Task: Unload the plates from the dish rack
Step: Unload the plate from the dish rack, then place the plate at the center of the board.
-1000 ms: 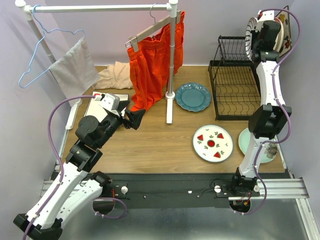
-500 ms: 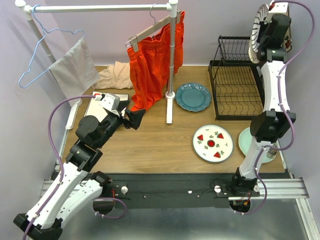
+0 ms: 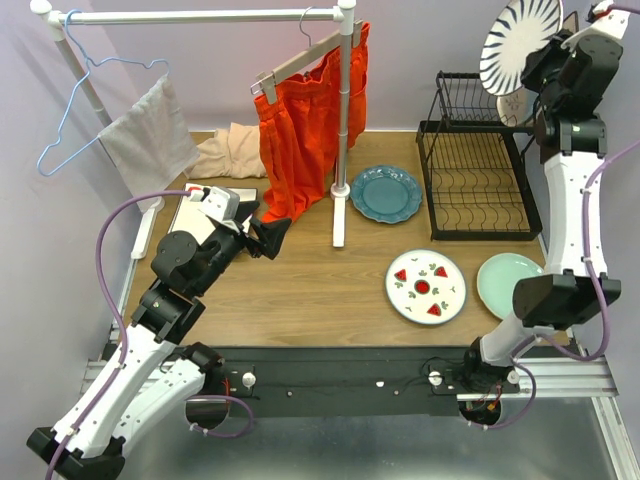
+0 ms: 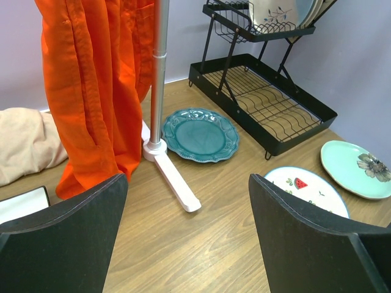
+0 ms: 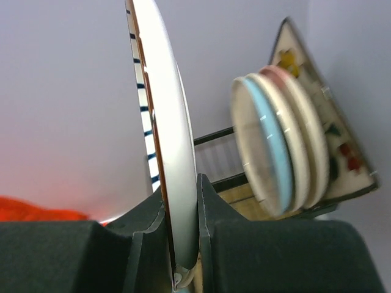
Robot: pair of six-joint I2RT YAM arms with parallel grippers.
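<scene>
My right gripper is shut on the rim of a blue-striped white plate, held high above the black wire dish rack. In the right wrist view the plate stands edge-on between my fingers; cream, light-blue and pink plates and a square flowered plate stand behind in the rack. A teal plate, a watermelon plate and a mint plate lie on the table. My left gripper is open and empty over the left part of the table.
A white clothes rail with an orange garment stands left of the rack; its foot lies near the teal plate. A beige cloth and a white tray lie at the back left.
My right gripper has lifted the striped plate up out of the rack's upper shelf and swung it to the right and higher. The left arm has not moved.
</scene>
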